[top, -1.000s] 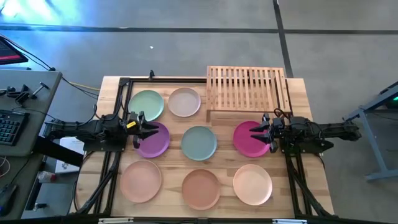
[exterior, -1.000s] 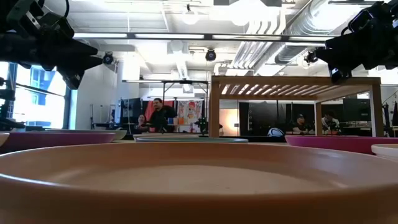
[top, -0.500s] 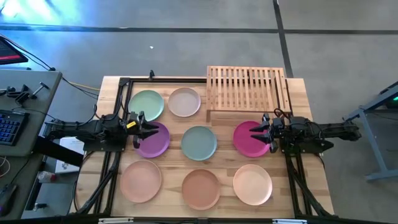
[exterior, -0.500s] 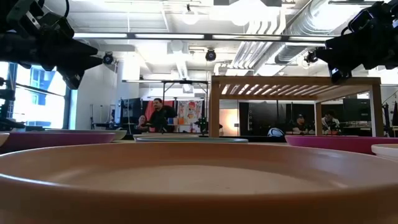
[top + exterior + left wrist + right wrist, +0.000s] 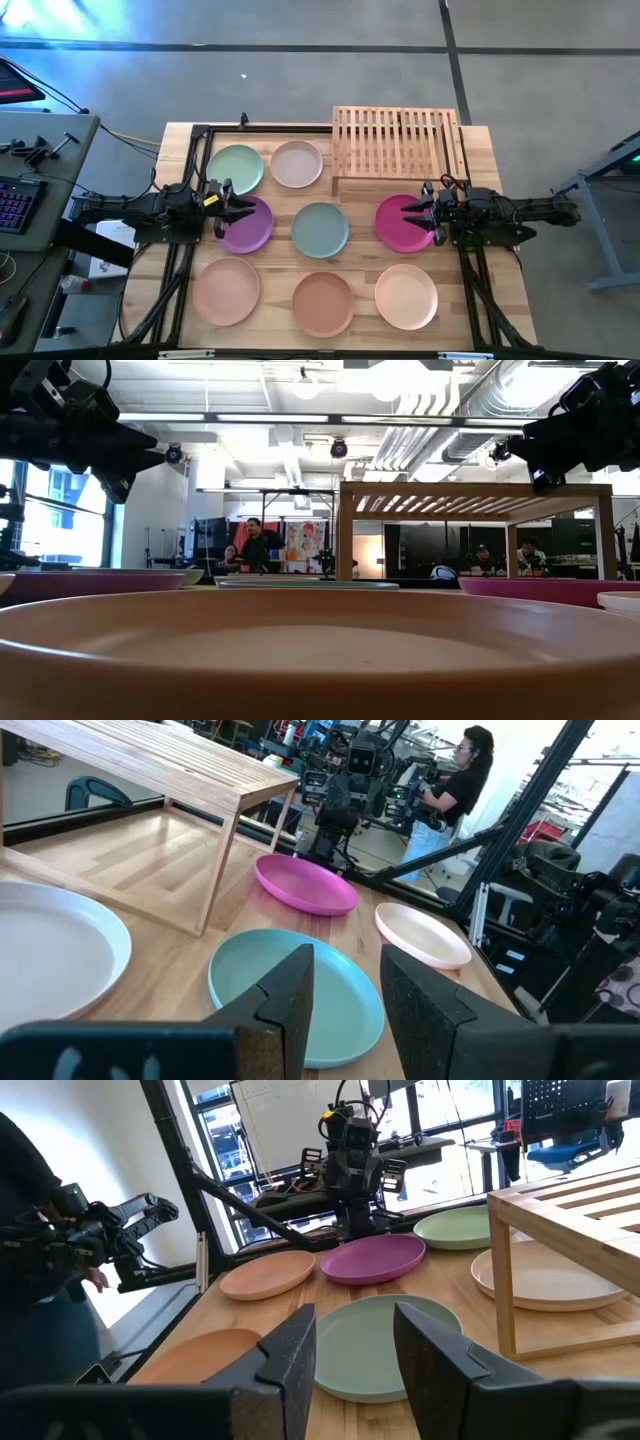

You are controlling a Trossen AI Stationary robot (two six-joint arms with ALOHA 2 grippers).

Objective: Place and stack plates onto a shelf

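Eight plates lie flat on the plank table: mint green [image 5: 235, 167], pale pink [image 5: 297, 164], purple [image 5: 250, 224], grey-teal [image 5: 320, 229], magenta [image 5: 401, 222], peach [image 5: 227, 290], terracotta [image 5: 322, 303], cream [image 5: 406, 295]. The slatted light-wood shelf [image 5: 397, 146] stands at the far right with nothing on it. My left gripper [image 5: 232, 209] hovers open over the purple plate's left edge. My right gripper [image 5: 420, 212] hovers open over the magenta plate's right part. Both grippers are above the plates in the low view.
Black frame rails run along the table's left [image 5: 190, 180] and right [image 5: 468, 270] sides. A desk with a keyboard [image 5: 15, 200] stands off the table's left. People show in the room beyond the table [image 5: 258, 547], and one stands behind the right arm [image 5: 462, 780].
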